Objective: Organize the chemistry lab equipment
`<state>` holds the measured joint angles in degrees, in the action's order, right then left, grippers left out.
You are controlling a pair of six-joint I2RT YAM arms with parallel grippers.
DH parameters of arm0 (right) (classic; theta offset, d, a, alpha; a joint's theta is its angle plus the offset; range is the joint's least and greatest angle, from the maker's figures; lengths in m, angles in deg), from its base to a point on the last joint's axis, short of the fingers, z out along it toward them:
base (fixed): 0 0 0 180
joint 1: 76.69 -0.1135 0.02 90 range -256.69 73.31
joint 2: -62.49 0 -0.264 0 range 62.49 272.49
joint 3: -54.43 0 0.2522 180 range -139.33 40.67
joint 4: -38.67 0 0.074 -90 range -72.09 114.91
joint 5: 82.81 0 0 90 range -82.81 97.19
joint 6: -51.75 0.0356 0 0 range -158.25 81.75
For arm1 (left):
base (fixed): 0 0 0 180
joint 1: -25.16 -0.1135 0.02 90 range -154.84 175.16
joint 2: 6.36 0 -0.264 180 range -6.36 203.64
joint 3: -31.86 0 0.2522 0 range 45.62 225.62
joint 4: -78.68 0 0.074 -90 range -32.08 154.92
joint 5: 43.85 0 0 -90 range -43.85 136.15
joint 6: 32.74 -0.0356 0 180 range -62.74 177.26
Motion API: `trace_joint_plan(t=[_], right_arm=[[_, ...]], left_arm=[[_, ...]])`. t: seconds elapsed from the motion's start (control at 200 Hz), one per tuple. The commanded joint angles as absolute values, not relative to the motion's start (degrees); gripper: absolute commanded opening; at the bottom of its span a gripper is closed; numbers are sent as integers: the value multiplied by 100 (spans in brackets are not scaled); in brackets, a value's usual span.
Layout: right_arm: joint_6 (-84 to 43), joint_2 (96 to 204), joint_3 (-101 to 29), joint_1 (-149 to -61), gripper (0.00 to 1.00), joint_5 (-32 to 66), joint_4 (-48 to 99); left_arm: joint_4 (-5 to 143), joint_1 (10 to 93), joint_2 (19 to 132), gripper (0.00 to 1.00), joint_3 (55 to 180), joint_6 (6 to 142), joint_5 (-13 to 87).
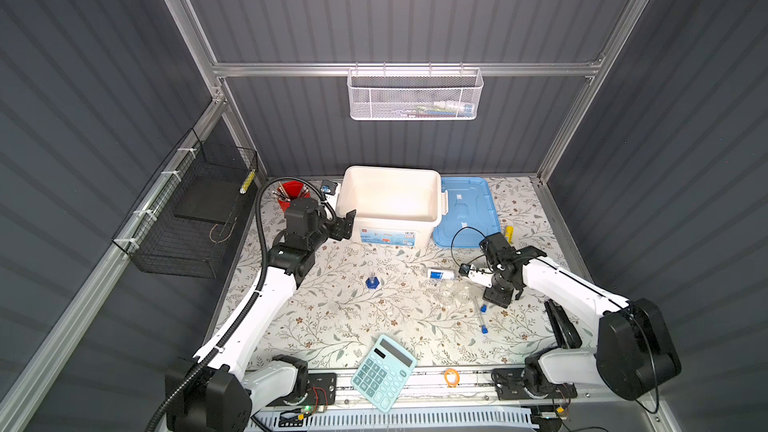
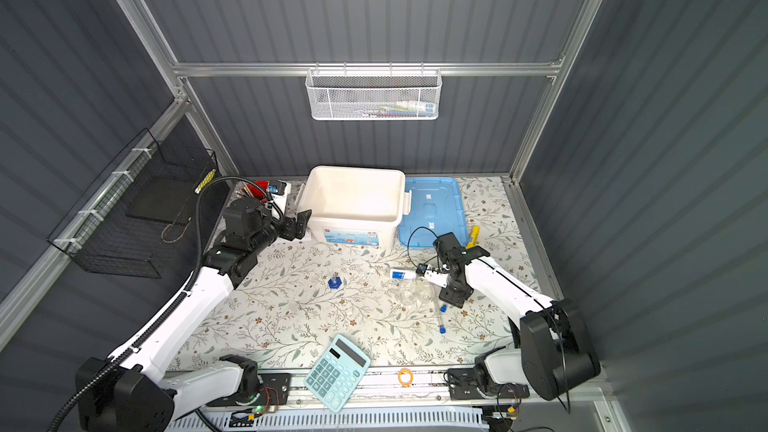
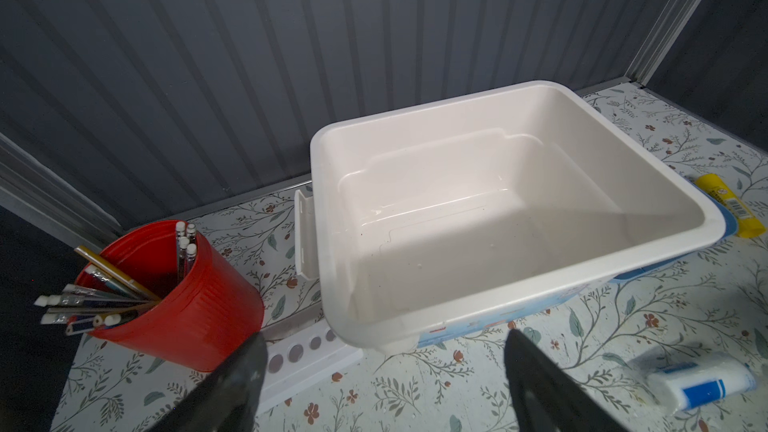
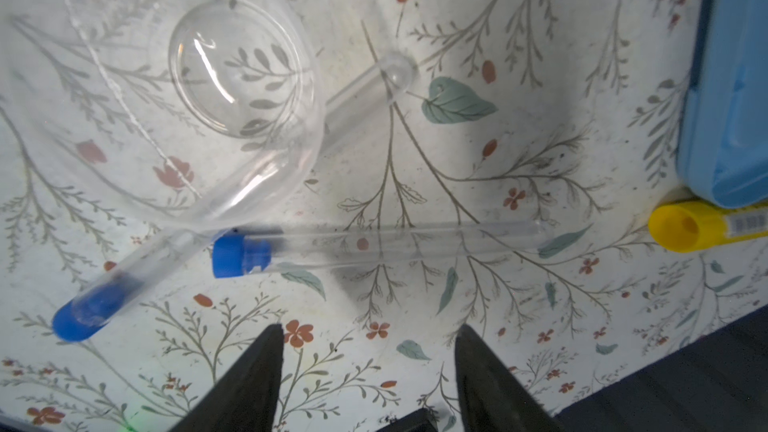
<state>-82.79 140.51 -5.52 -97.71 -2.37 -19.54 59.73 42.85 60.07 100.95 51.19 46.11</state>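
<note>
Right now your left gripper (image 3: 386, 334) hangs just beside the left wall of the white bin (image 1: 390, 171), in the upper middle of a top view. Its fingers are spread wide and hold nothing. Your right gripper (image 4: 370, 328) points down at the floral table (image 1: 332, 317) at the right middle of the frame. Its fingers are parted with a clear gap and are also empty.

Just ahead of its tips lie the 2 blue-capped test tubes (image 4: 395, 238). 1 of them crosses the edge of a round clear flask (image 4: 237, 68) and shows through the glass. In a top view the tubes sit right of centre, touching a cluster of clear beakers (image 1: 453, 295). The blue-white labelled bottle (image 1: 438, 274) lies on its side just above that cluster. The slim cylinder on a blue hexagonal foot (image 1: 372, 281) stands alone near the centre. The blue lid (image 1: 469, 209) lies flat to the right of the bin, with a yellow glue stick (image 1: 508, 233) at its lower right corner.
</note>
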Motion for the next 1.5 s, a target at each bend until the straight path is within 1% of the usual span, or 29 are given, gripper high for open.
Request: trace_joint_plan(t=[0.0,0.25,0.5,0.615,0.675,0.77,0.835,0.895,1.066,1.196,1.301,1.496], right_arm=[[-8102,14128,-395,-9787,67,-142,-1721],[-7662,14048,-182,-9774,67,-46,-1426],[-6891,13535,-199,-9690,66,14,-1316],[-6076,13217,-486,-9532,67,-53,-1373],[-5287,13236,-769,-9461,66,-409,-1539],[-3835,13720,-1527,-9311,62,-775,-2368],[-2999,14133,-1917,-9299,59,-815,-2965],[-2480,14319,-2072,-9392,57,-788,-3215],[-1365,14286,-2005,-9427,59,-776,-2987],[-484,14365,-1637,-9427,56,-417,-2595],[106,14489,-1438,-9417,50,-422,-2373],[634,14731,-1180,-9364,50,-387,-1884]], left_arm=[[5899,4307,5868,89,10126,4988,4647],[5860,4316,5895,89,10161,4983,4642],[5859,4318,5926,89,10196,4987,4603],[5850,4317,5912,89,10214,5005,4583],[5850,4316,5912,89,10209,5020,4579],[5867,4312,5937,89,10212,5056,4554],[5871,4311,5984,89,10230,5075,4522],[5872,4310,6017,89,10251,5092,4479],[5863,4318,6105,89,10290,5110,4392],[5859,4311,6096,89,10289,5110,4415],[5841,4317,6110,89,10302,5121,4420],[5749,4317,6173,89,10431,5061,4420]])
